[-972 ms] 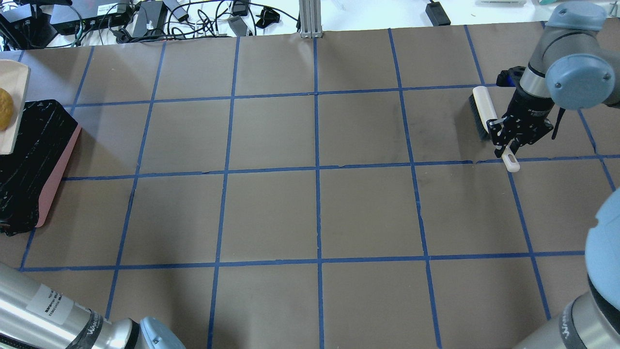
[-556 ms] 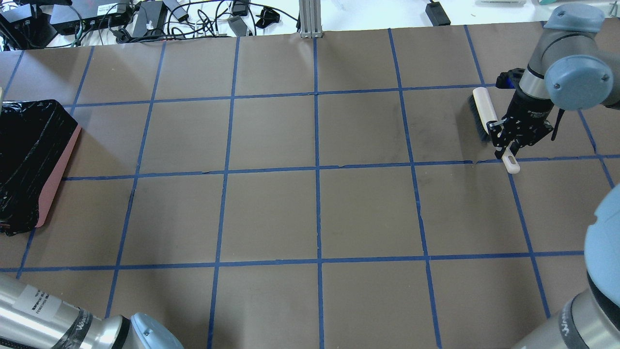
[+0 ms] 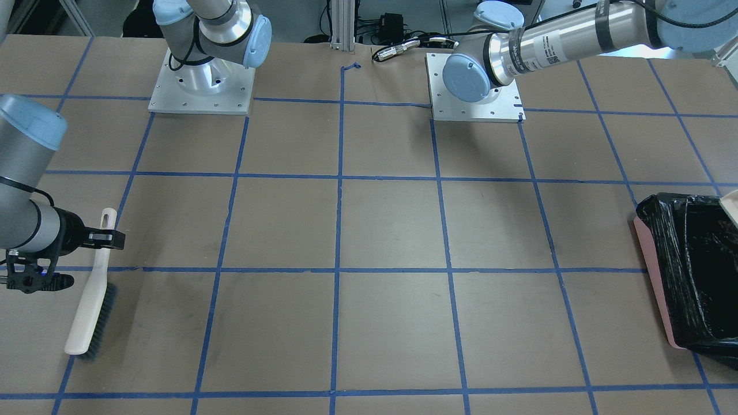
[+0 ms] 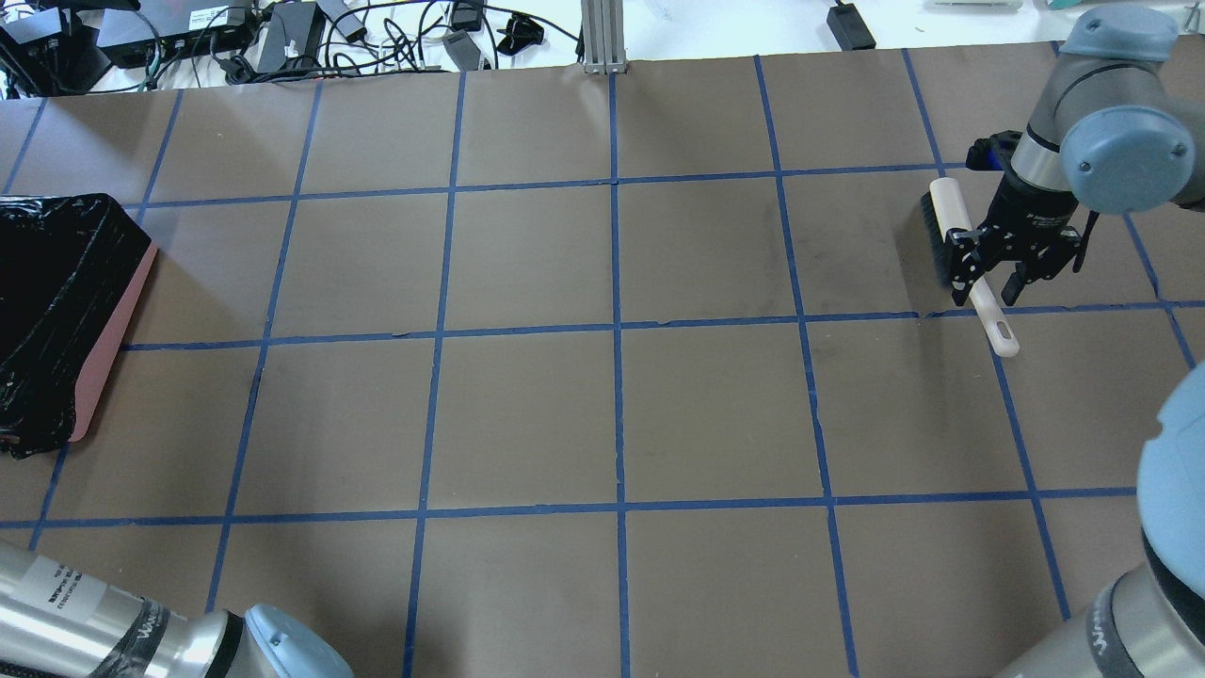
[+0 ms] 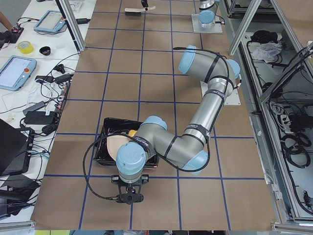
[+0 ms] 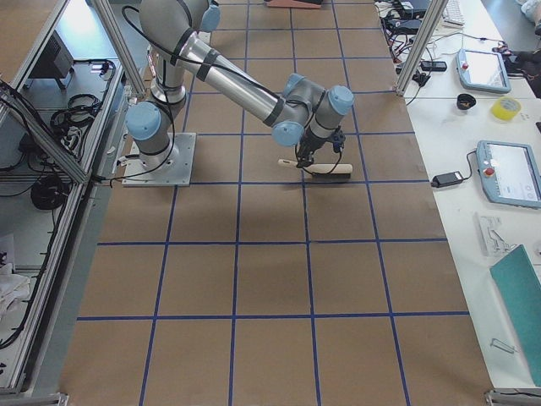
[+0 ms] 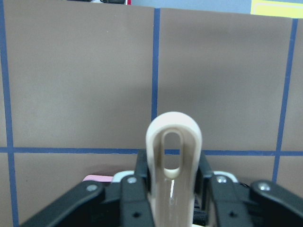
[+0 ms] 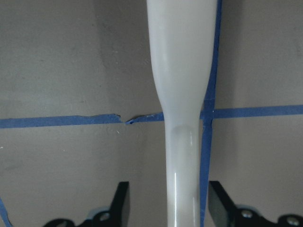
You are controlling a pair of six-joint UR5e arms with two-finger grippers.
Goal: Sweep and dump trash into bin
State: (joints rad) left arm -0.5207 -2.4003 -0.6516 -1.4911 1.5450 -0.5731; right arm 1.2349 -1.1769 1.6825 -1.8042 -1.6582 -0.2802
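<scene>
The bin (image 4: pixel 56 301) is a pink box lined with a black bag at the table's left edge; it also shows in the front view (image 3: pixel 692 265). In the left side view the beige dustpan (image 5: pixel 116 145) tilts into the bin (image 5: pixel 103 152), with an amber-yellow piece of trash (image 5: pixel 131 132) at its lip. The other trash is hidden. My left gripper (image 7: pixel 173 189) is shut on the dustpan's looped handle (image 7: pixel 173 142). My right gripper (image 4: pixel 985 285) is open, its fingers either side of the brush handle (image 8: pixel 182 94) without touching it. The brush (image 4: pixel 951 231) lies on the table.
Brown table paper with a blue tape grid (image 4: pixel 617 330). Cables and boxes (image 4: pixel 235 33) lie beyond the far edge. Both arm bases (image 3: pixel 199 86) stand at the robot's side. My left arm's links (image 4: pixel 141 626) cross the near left corner.
The dustpan with the amber piece has left the overhead view at the left edge. My right gripper has opened off the brush handle, and the brush has shifted slightly on the table.
</scene>
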